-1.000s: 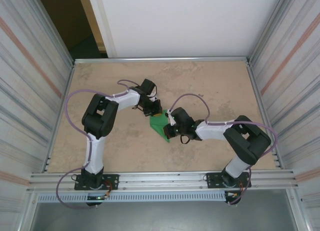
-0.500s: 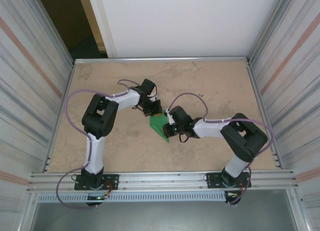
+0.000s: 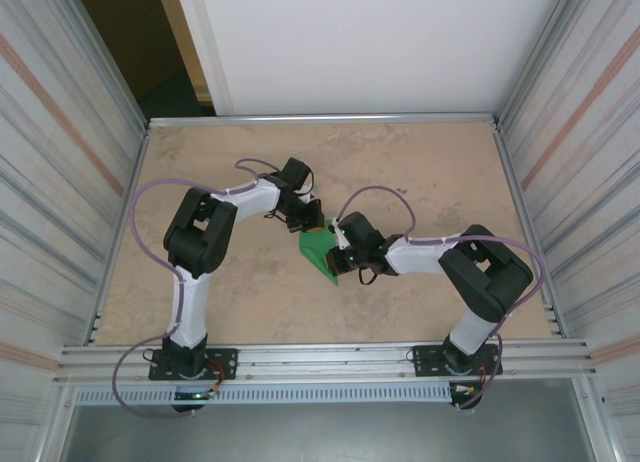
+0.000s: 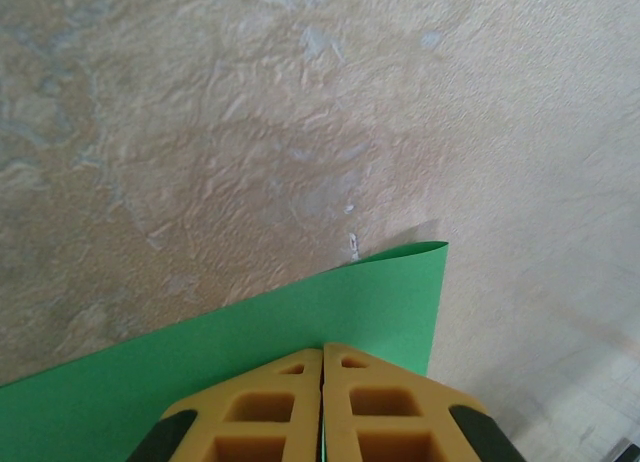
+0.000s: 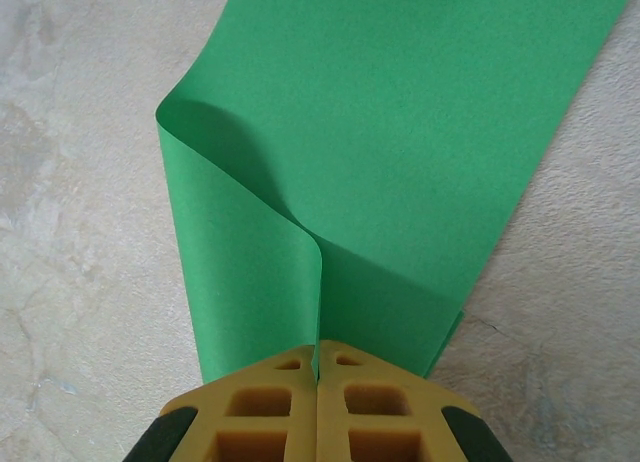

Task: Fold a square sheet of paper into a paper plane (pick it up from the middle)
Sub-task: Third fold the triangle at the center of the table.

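Observation:
The square sheet of paper, bright green, lies mid-table, bent over on itself between both grippers. My left gripper holds its far corner; in the left wrist view the yellow fingers meet at the gripper with a sliver of the green sheet between them. My right gripper is at the near right side. In the right wrist view, this gripper is shut on a raised fold of the sheet, whose left flap curls up. A paper plane is out of view.
The beige table is fenced by a metal rail at the back and corrugated walls on both sides. Both arms' cables loop above the surface.
The right arm's forearm and elbow have shifted a little leftward. The left fingers have closed a touch more. The paper barely moved.

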